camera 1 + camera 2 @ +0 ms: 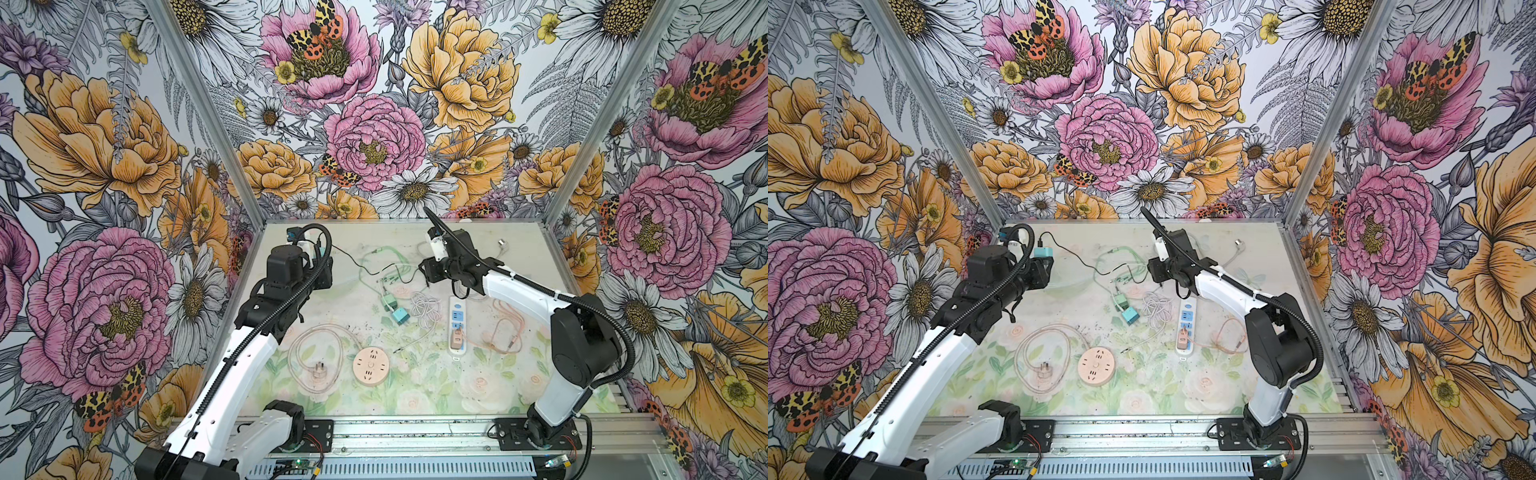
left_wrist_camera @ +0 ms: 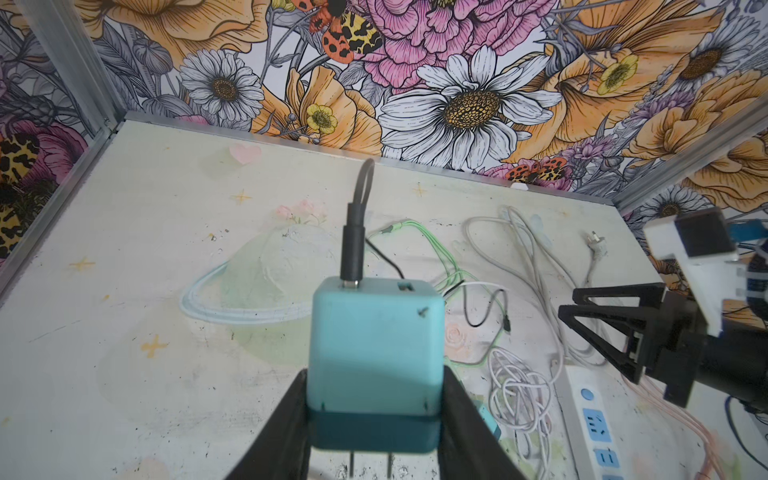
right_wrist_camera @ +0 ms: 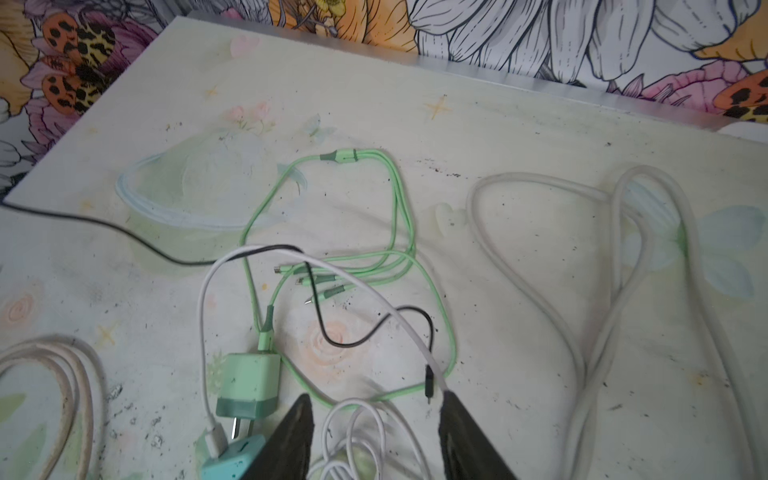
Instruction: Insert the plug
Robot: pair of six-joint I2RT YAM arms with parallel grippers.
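Left gripper [image 2: 374, 374] clamping smooth boxy teal charger [image 2: 374, 332], right gripper [image 3: 376, 397] jaws spread, empty

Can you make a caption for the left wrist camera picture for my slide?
Left gripper grips a teal charger with a black cable plugged into it.

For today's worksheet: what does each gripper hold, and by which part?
Left gripper clamps the teal charger by its side faces, near its pronged end. Right gripper holds nothing.
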